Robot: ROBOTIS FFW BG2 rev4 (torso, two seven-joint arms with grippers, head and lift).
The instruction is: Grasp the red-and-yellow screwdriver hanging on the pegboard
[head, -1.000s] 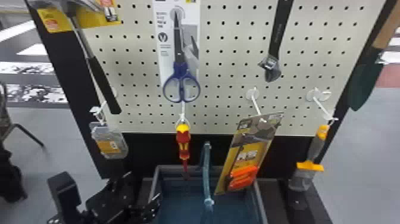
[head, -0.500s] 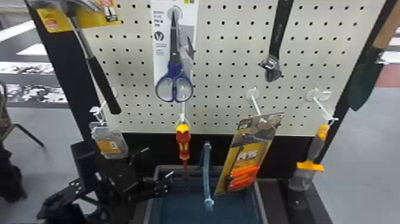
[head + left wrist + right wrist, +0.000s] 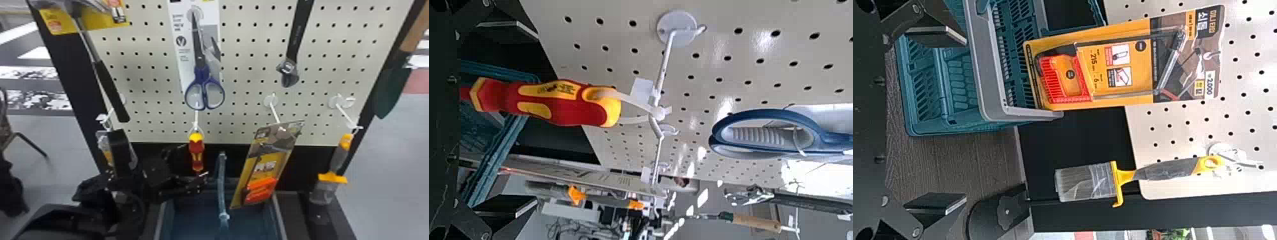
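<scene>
Lower left of the head view, reaching toward the middle, the left gripper has its fingers apart, with the screwdriver lined up with the gap; whether it is already deep enough between them I cannot tell. The right gripper, fingers also apart, faces the basket and seems to have no part in this step. Just below centre of the head view, over the basket's far end, the screwdriver hangs by its loop from a hook. Its long axis runs close to upright, yellow butt up toward the hook, shaft down toward the basket. To grip well, bring the fingers level with the thick handle, keep it centred, and close evenly; a one-sided touch would probably set it swinging. Once shut, hold before drawing the loop off along the hook, out from the pegboard.
</scene>
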